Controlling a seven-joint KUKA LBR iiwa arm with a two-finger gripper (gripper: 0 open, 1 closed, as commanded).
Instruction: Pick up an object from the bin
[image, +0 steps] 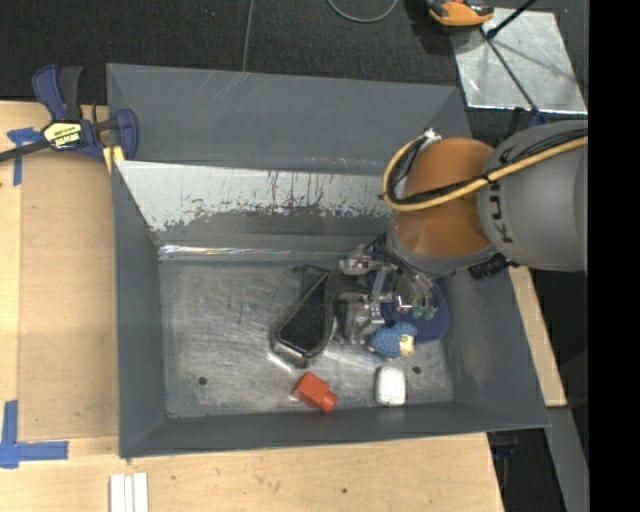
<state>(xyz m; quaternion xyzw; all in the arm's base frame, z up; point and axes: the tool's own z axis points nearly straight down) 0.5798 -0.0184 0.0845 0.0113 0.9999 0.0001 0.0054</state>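
- The grey metal bin (140, 330) has a flat floor, and a few small loose things lie in its right half.
- The arm (545, 200) comes in from the right. It carries an orange cover (445, 210) at the wrist, and a yellow cable (500, 173) runs across this cover.
- The gripper (372, 308) is low in the bin, near the floor, in the right half and a little toward the back wall.
- Whether the gripper is open or closed, I cannot tell; its metal parts are tangled together with the things below them.
- A black flat case (305, 322) lies just beside the gripper on its left. It is long and is placed at a slant, with its lower end toward the front of the bin.
- A blue thing (390, 342) with a small pale part on it lies just beside the gripper on the front-right side, and it seems to touch the gripper.
- The gripper stands between these two things, and I cannot say that either one is between its tips.
- A small red block (316, 392) lies near the front wall, in front of the black flat case and apart from it.
- A small white thing (390, 386) lies near the front wall too, just in front of the blue thing and to the right of the red block.
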